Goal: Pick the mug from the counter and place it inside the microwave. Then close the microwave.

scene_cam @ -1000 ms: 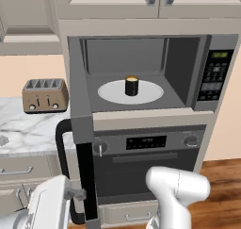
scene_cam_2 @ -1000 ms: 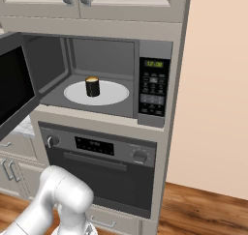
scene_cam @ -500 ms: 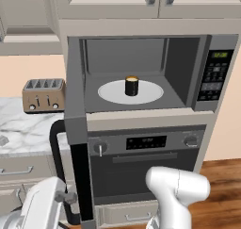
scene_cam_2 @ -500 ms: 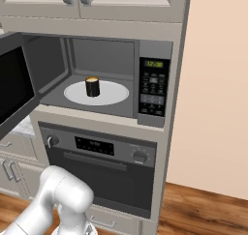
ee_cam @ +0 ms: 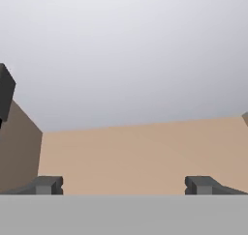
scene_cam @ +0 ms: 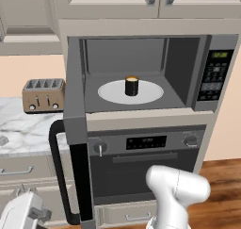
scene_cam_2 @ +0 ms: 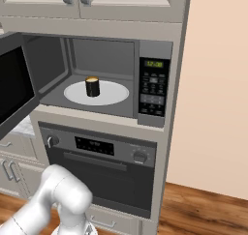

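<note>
The tool (ee_cam: 123, 184) has its two dark tips spread wide apart with nothing between them, facing a bare tan wall and pale ceiling in the hand view. In the left base view the arm's white forearm sits low at the bottom left, just beside the microwave door (scene_cam: 75, 129), which swings out toward the base with its black handle (scene_cam: 57, 171) on the near edge.

The step in hand looks like closing that door. A good push would land on the door's outer face near the handle side, far from the hinge, and follow the door's arc rather than drive straight in. The door's free edge and the handle are what could catch a finger.

To the left, the countertop (scene_cam: 19, 129) carries a toaster (scene_cam: 44, 94), well apart from the door's swing. Below the microwave (scene_cam: 141, 63) the oven (scene_cam: 146, 162) front stays clear of the arc.

Farther in, the mug (scene_cam: 131, 85) stands upright near the middle of the white turntable (scene_cam: 110, 91), well back from the opening, so the door should shut without touching it.
</note>
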